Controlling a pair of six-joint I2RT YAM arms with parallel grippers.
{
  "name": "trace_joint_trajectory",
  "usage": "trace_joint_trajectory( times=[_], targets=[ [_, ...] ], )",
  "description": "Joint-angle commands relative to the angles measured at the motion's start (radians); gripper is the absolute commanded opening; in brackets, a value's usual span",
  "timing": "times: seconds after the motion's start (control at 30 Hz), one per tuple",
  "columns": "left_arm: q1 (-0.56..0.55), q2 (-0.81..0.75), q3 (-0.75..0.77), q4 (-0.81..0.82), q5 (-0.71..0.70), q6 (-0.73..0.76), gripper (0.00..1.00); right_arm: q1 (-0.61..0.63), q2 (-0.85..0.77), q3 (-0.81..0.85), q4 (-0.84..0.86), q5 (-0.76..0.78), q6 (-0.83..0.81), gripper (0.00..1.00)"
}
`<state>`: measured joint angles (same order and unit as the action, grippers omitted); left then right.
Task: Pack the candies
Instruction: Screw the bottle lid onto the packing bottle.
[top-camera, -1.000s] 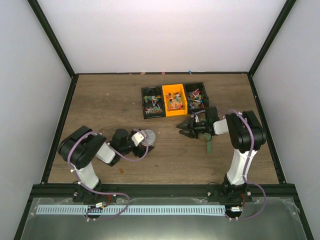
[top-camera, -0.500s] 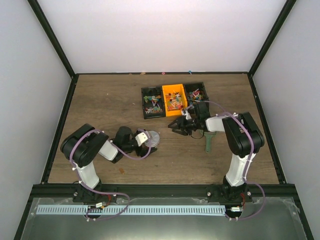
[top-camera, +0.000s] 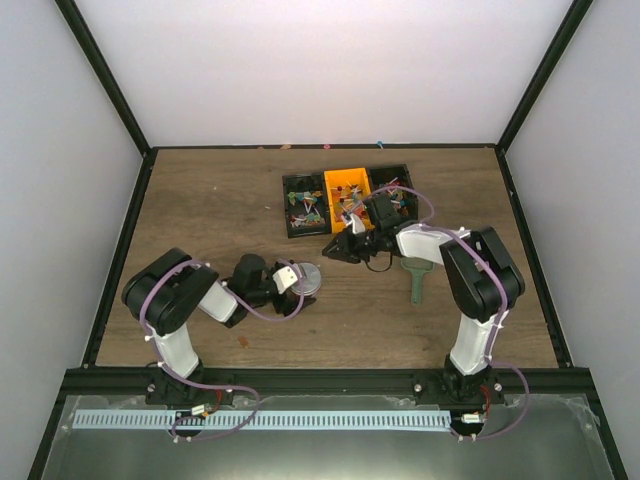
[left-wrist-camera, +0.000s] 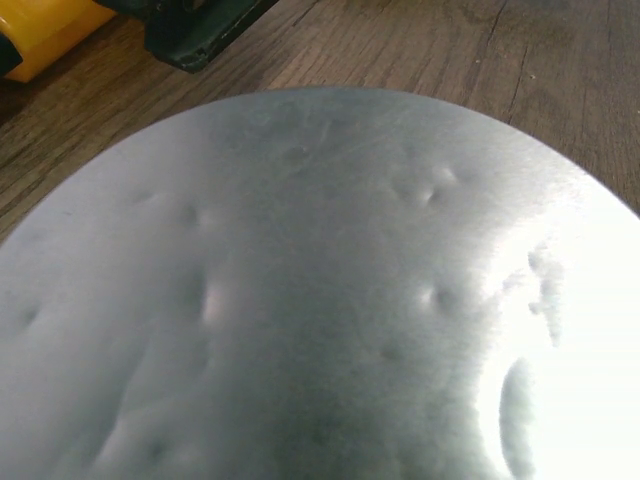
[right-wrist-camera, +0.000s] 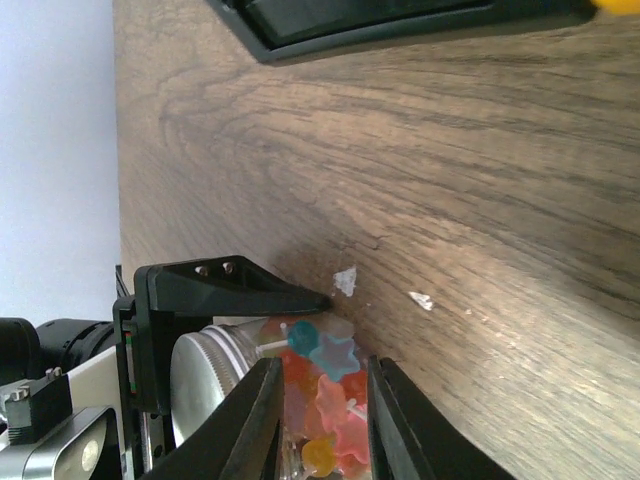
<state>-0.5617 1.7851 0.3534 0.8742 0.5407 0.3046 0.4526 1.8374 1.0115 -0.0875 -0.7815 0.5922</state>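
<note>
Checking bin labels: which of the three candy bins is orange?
The middle bin is orange. The left bin and the right bin flanking it are black.

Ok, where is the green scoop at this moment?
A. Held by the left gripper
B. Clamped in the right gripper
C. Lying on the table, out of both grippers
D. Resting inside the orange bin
C: the green scoop lies flat on the table beside the right arm, while the right gripper is further left with nothing between its fingers.
</note>
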Motion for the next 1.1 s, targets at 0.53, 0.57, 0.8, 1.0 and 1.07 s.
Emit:
trace_joint_trajectory(
  times=[0.53,0.57,0.8,1.0,1.07],
  targets=[
    [-0.014,0.029,-0.005,0.007,0.004,0.032,0.90,0.116,-0.107,0.021,-0.083,0.082,-0.080,0.24],
    [-0.014,0.030,-0.005,0.007,0.004,0.031,0.90,0.118,-0.109,0.021,-0.084,0.082,-0.080,0.24],
    [-0.013,0.019,-0.005,0.005,0.003,0.026,0.90,0.141,-0.099,0.015,-0.094,0.079,-0.089,0.22],
    [-0.015,0.015,-0.005,0.001,0.008,0.023,0.90,0.152,-0.089,0.006,-0.098,0.083,-0.087,0.15],
    [-0.015,0.015,-0.004,0.001,0.007,0.023,0.90,0.152,-0.093,0.001,-0.096,0.083,-0.085,0.13]
  ],
)
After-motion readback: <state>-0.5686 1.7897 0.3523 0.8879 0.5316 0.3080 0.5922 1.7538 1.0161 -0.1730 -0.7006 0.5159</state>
